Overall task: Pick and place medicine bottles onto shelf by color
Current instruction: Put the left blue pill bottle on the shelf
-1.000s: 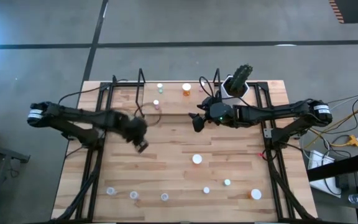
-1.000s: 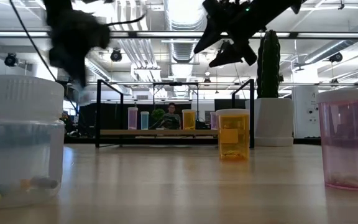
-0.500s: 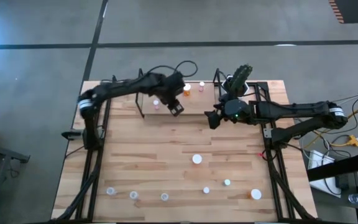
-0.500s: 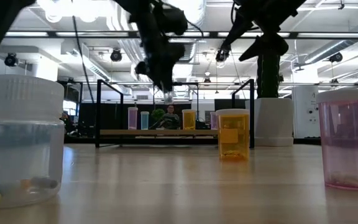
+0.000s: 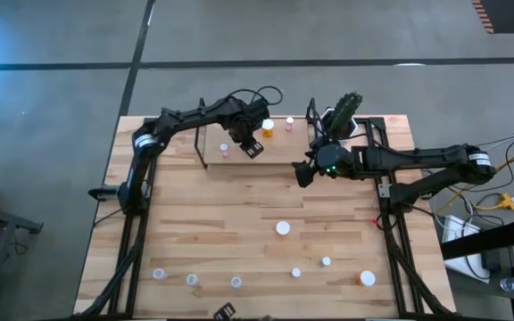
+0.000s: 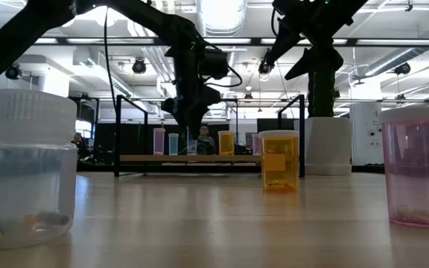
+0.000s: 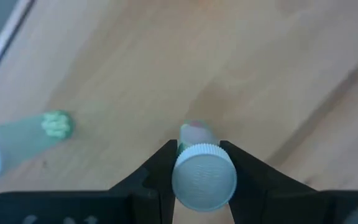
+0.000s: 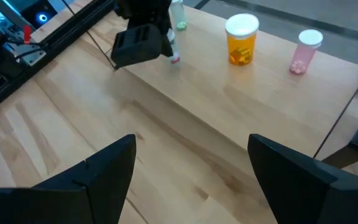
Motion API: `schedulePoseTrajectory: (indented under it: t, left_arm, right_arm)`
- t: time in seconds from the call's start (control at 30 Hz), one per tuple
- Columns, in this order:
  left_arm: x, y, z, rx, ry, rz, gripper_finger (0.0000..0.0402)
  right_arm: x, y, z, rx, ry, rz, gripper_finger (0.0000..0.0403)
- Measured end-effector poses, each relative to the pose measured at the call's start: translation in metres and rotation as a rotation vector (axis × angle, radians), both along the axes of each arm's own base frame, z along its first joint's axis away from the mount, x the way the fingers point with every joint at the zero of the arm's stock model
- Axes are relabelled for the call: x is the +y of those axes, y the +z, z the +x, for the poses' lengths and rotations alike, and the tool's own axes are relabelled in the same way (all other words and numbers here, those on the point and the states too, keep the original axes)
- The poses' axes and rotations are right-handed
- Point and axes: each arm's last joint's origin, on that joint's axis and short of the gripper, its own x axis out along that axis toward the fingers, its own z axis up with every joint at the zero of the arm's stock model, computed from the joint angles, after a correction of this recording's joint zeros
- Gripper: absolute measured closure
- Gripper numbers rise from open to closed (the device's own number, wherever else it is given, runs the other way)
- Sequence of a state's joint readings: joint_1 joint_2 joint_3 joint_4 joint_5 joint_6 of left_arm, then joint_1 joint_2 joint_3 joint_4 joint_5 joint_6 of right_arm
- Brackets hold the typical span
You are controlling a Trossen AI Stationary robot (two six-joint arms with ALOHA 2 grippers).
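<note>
My left gripper (image 5: pixel 251 145) is over the low wooden shelf (image 5: pixel 279 147) at the table's far side, shut on a small clear white-capped bottle (image 7: pixel 204 177). On the shelf stand a green bottle (image 7: pixel 23 140), an orange one (image 8: pixel 241 40) and pink ones (image 8: pixel 304 50) (image 5: pixel 224 150). My right gripper (image 8: pixel 194 168) hangs open just near of the shelf, right of the left gripper, touching nothing. Several more bottles stand on their bases on the near half of the table, among them a white-capped one (image 5: pixel 282 228) and an orange one (image 5: pixel 367 279). My left gripper pinches the small bottle at its white cap (image 7: pixel 199 163), one finger (image 7: pixel 160 171) on either side. The fingers come from above, pointing down. The bottle is upright below them, its pinkish base (image 7: pixel 194 130) just over the shelf board; whether it touches the board I cannot tell.
A cactus in a white pot (image 5: pixel 339 120) stands at the shelf's right end, close to my right arm. Black wire uprights (image 6: pixel 118 134) close both shelf ends. In the low view a clear (image 6: pixel 28 171), an orange (image 6: pixel 279 160) and a pink bottle (image 6: pixel 412 167) stand near.
My left arm has swung from the table's left middle to the far shelf, then come down over the board between the green and orange bottles with the small bottle in its fingers. My right gripper has drifted a little toward the table's right.
</note>
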State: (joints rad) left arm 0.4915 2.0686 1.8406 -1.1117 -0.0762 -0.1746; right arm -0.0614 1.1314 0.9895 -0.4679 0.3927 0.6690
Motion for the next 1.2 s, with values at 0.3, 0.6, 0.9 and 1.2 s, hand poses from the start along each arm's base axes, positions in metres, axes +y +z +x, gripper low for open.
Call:
schedulePoseTrajectory:
  t: [0.3,0.6,0.9,1.2]
  left_arm:
    - [0.0037,-0.0012,0.0005,-0.006,0.008,0.040,0.0308]
    - [0.0051,-0.0026,-0.0004,-0.006,0.012,0.041,0.0302]
    - [0.0065,-0.0026,-0.0012,-0.007,0.019,0.040,0.0223]
    - [0.0041,0.0038,-0.0054,0.002,-0.008,0.035,0.0174]
  right_arm:
    - [-0.0001,-0.0003,0.0003,0.011,0.013,-0.015,0.0104]
    - [0.0000,-0.0004,0.0004,0.011,0.013,-0.015,0.0104]
    - [-0.0001,-0.0004,0.0004,0.011,0.013,-0.015,0.0105]
    - [0.0000,-0.0004,0.0004,0.010,0.013,-0.015,0.0106]
